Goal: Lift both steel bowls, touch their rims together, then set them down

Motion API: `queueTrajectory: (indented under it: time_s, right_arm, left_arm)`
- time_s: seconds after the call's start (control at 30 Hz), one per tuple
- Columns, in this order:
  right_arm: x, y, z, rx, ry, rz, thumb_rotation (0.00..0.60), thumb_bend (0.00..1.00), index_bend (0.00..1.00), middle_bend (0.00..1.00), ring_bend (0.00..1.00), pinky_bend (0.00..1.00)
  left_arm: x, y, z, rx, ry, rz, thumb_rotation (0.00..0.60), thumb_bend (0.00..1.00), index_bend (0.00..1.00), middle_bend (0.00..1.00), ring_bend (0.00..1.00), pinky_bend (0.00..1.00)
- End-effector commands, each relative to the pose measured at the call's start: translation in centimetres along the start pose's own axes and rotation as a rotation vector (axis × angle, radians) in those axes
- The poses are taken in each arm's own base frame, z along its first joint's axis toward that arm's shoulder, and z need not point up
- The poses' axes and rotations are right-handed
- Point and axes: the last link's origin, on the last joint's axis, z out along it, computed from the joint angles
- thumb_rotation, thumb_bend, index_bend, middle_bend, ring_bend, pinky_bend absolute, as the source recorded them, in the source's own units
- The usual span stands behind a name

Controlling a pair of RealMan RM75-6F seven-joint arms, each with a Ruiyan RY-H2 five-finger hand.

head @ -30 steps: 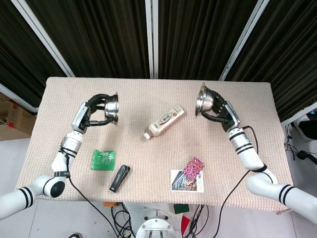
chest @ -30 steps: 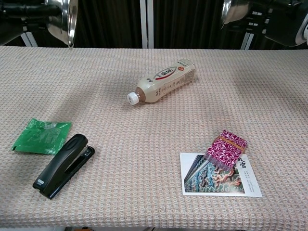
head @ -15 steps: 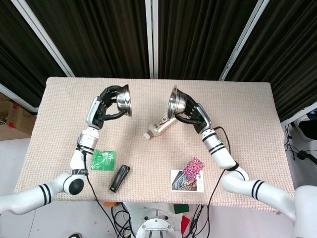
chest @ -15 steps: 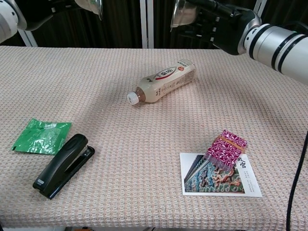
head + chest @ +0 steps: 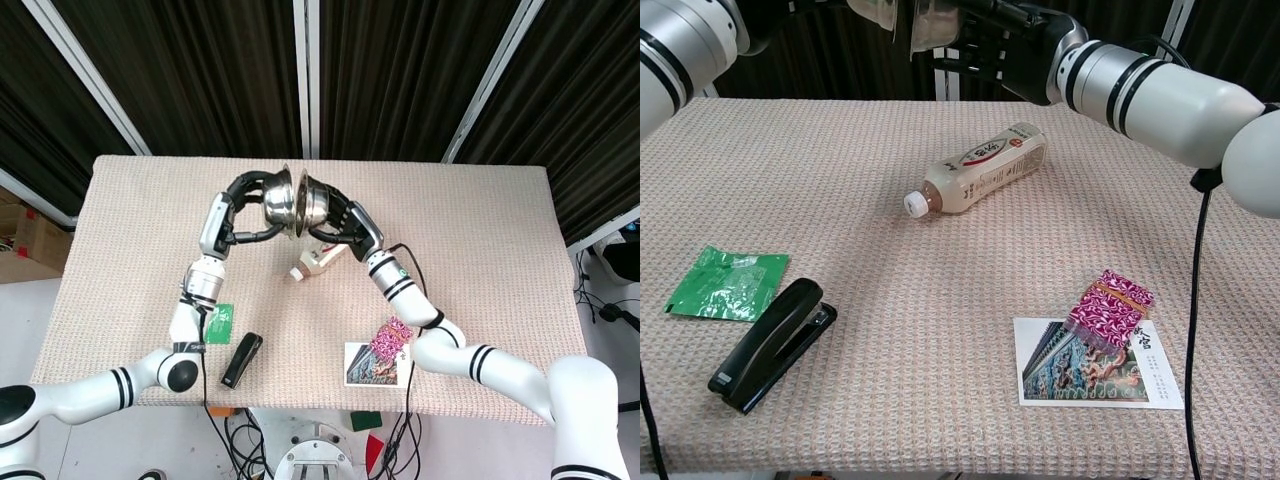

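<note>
Two steel bowls are held in the air above the middle back of the table, turned on edge with their open sides facing each other. My left hand (image 5: pixel 243 196) grips the left bowl (image 5: pixel 278 203) from behind. My right hand (image 5: pixel 346 221) grips the right bowl (image 5: pixel 316 206) the same way. In the head view their rims stand together at the centre, touching or a hair apart. The chest view shows only the lower parts of the left bowl (image 5: pixel 876 11) and right bowl (image 5: pixel 930 22) at the top edge, with my right hand (image 5: pixel 992 40) behind them.
A plastic bottle (image 5: pixel 980 168) lies on its side under the bowls. A green packet (image 5: pixel 728 283) and a black stapler (image 5: pixel 773 343) lie at the front left. A purple pack (image 5: pixel 1110 300) rests on a postcard (image 5: pixel 1100 375) at the front right.
Both hands have swung inward from the table's sides, carrying the bowls toward each other. The wide gap between the rims has closed.
</note>
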Motion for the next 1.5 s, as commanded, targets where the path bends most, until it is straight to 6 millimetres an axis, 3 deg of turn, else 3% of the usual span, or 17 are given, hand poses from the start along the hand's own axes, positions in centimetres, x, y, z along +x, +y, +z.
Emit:
queueTrajectory:
  time_s: [0.03,0.3,0.6,0.93,1.2,1.5]
  right_arm:
    - [-0.3,0.0,0.3,0.005,-0.014,0.002,0.600,0.18,0.73,0.57,0.45,0.35]
    - [-1.4,0.3,0.9,-0.010,-0.050,-0.001,0.600,0.19,0.73,0.57,0.45,0.35]
    - [0.1,-0.4,-0.2,0.015,-0.038,-0.010,0.600,0.20,0.73,0.57,0.45,0.35]
    - [-1.3,0.6,0.2,-0.023,-0.082,-0.030,0.600,0.20,0.73,0.57,0.45,0.35]
    - [1.1,-0.6,-0.6,0.030,-0.020,-0.010,0.600,0.20,0.73,0.57,0.45,0.35]
    - [-2.0,0.4,0.4,-0.004,-0.090,-0.024,0.600,0.20,0.73,0.57,0.45,0.35]
  left_arm:
    - [0.1,-0.2,0.1,0.003,0.002,0.015,0.600,0.07,0.55,0.54,0.41,0.60]
    - [-0.6,-0.4,-0.1,0.007,-0.037,0.005,0.600,0.07,0.55,0.54,0.41,0.60]
    - [1.1,-0.3,-0.4,0.017,-0.038,-0.017,0.600,0.07,0.56,0.55,0.42,0.62]
    - [-0.5,-0.6,-0.4,0.048,-0.139,-0.043,0.600,0.07,0.56,0.55,0.43,0.63]
    - [1.7,-0.2,-0.3,0.028,-0.079,-0.045,0.600,0.07,0.56,0.56,0.44,0.63]
    - [-0.4,-0.6,0.1,0.038,-0.118,-0.034,0.600,0.07,0.56,0.56,0.44,0.63]
